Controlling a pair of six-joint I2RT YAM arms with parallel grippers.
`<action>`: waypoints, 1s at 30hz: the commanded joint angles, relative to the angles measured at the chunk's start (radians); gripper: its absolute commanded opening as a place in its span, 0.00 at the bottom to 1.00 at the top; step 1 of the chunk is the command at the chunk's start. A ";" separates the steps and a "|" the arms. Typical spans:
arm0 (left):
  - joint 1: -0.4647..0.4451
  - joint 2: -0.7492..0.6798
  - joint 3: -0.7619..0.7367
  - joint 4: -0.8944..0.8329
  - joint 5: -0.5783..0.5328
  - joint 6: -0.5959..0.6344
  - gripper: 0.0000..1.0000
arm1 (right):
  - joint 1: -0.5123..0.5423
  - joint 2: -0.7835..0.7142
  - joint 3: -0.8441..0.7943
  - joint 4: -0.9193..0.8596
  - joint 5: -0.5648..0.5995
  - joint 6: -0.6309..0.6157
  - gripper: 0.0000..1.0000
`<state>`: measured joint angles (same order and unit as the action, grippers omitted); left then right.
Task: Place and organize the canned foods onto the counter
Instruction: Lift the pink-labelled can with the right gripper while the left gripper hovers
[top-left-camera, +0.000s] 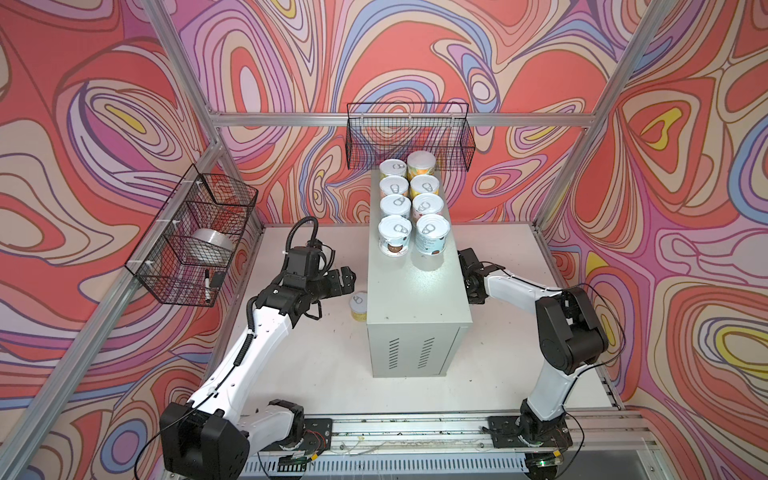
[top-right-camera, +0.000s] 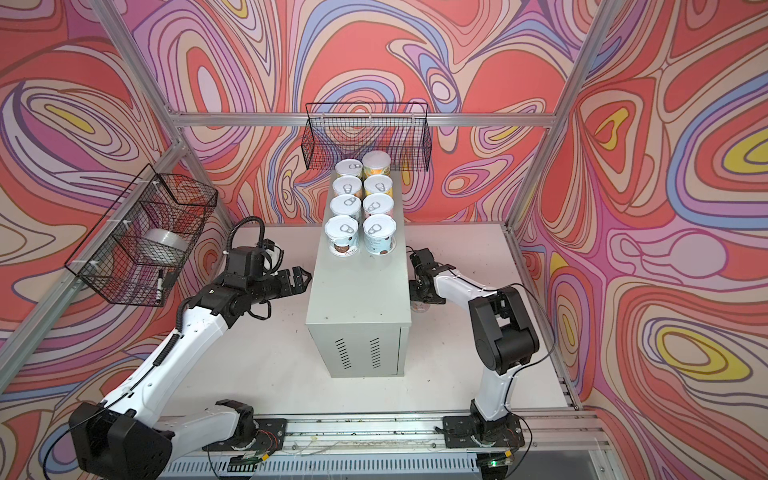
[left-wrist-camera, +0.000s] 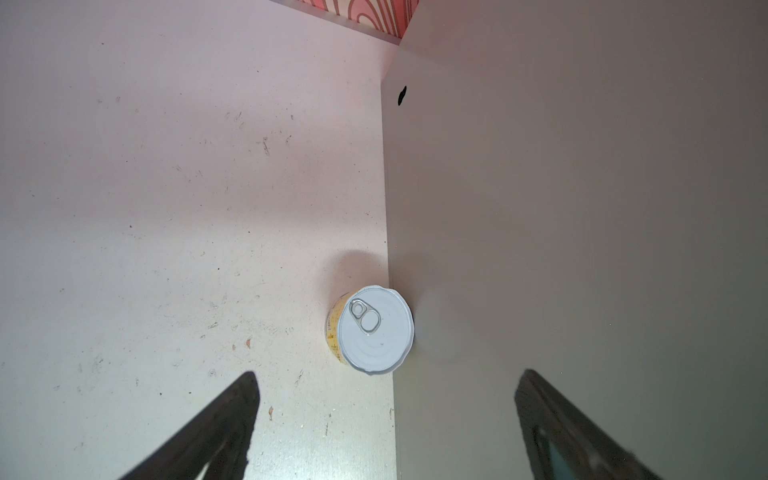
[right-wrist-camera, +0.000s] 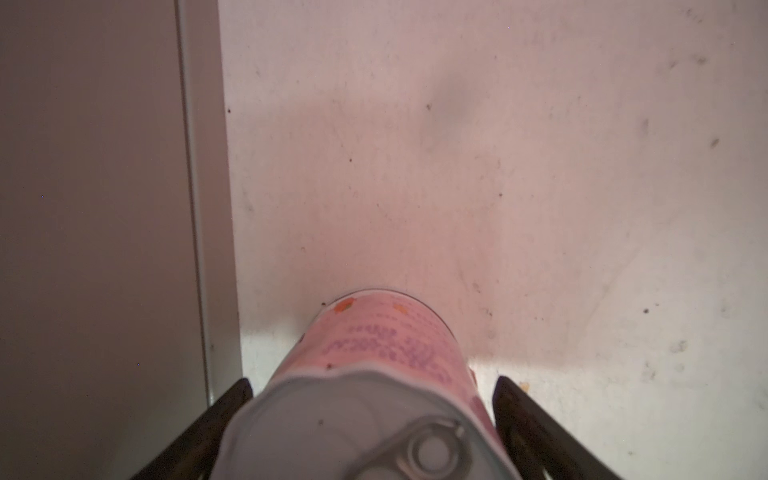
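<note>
The upright pink can (right-wrist-camera: 382, 345) stands on the white surface (top-left-camera: 316, 353) right of the grey cabinet (top-left-camera: 415, 299), straddled by the right claw (right-wrist-camera: 372, 380); clenched or not, I cannot tell. The left claw (top-left-camera: 350, 281), released, hovers just upper left of the yellow can (top-left-camera: 358, 306).
</note>
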<state>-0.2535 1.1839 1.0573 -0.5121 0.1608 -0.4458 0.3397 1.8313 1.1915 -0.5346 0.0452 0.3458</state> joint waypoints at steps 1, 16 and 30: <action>0.009 -0.004 -0.017 0.018 0.008 -0.010 0.96 | 0.002 0.032 0.020 0.008 -0.002 -0.013 0.91; 0.009 -0.018 -0.043 0.023 0.008 -0.010 0.95 | 0.002 0.037 -0.023 0.025 -0.005 0.007 0.65; 0.008 -0.074 -0.081 0.023 0.045 -0.010 0.94 | 0.002 -0.224 -0.029 -0.167 -0.038 0.006 0.00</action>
<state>-0.2531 1.1439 0.9958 -0.4965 0.1864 -0.4500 0.3401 1.7348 1.1496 -0.6338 0.0265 0.3511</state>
